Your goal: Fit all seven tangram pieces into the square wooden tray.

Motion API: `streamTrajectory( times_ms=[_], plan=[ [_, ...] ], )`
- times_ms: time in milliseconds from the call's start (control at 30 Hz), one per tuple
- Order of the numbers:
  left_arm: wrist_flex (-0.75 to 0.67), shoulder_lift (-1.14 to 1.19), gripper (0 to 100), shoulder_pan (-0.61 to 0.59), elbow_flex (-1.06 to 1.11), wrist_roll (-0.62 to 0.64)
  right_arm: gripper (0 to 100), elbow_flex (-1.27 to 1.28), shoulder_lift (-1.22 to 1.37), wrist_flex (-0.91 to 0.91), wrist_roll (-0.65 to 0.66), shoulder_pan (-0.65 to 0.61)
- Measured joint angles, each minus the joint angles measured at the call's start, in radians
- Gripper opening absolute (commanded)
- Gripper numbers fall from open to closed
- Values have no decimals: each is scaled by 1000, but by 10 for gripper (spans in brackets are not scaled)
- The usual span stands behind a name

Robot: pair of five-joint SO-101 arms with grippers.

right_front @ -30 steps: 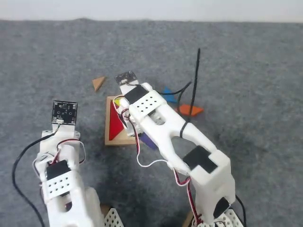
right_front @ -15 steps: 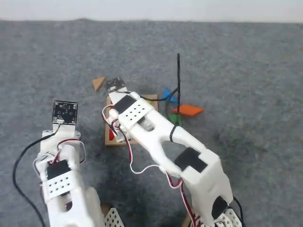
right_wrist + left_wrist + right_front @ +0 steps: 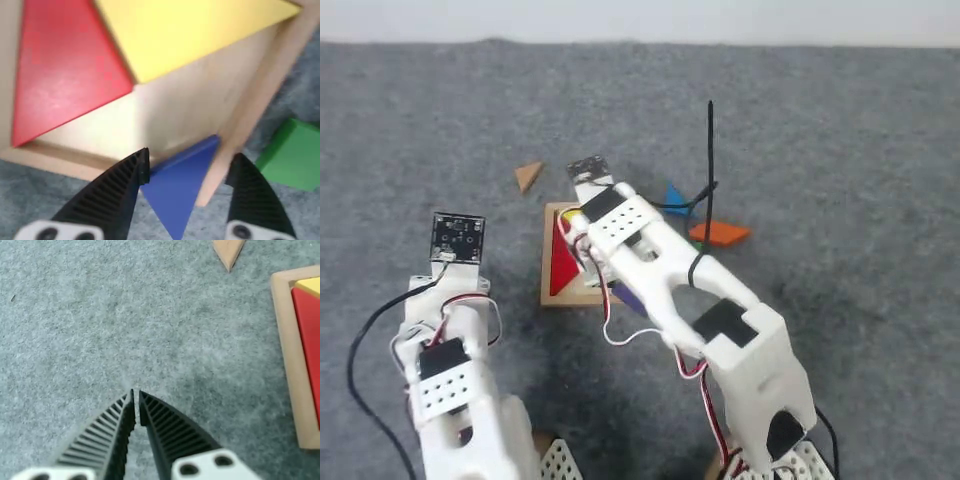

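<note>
Inside the tray (image 3: 175, 115), red triangle (image 3: 65, 75) and yellow triangle (image 3: 190, 30) are seated. Right gripper (image 3: 191, 155), jaws apart, straddles a blue piece (image 3: 177, 195) at the rim. Left gripper (image 3: 136, 392) is closed. Five pieces are judged outstanding.

The table is covered with a grey cloth (image 3: 840, 130), matt and fuzzy like felt. The tray (image 3: 289, 355) is made of pale bare wood, sanded smooth, with a faint grain. The red triangle (image 3: 65, 70) and the yellow triangle (image 3: 185, 30) are painted smooth and carry a soft sheen. The dark blue piece (image 3: 180, 185) and the green piece (image 3: 292, 155) are painted too. A small triangle (image 3: 228, 249) is left as plain wood. The arms (image 3: 660, 260) are cased in white matt plastic. The fingers (image 3: 115, 430) of the left gripper (image 3: 136, 392) and those of the right gripper (image 3: 192, 162) are moulded in black ribbed plastic.
</note>
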Motion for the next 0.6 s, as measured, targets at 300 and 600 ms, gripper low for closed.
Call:
streamTrajectory(
  times_ms=[300,600],
  plan=[
    [-2,0,12,0,0,0,228,-5,11,14,0,0],
    [-2,0,12,0,0,0,227,-5,14,68,0,-2]
  ],
)
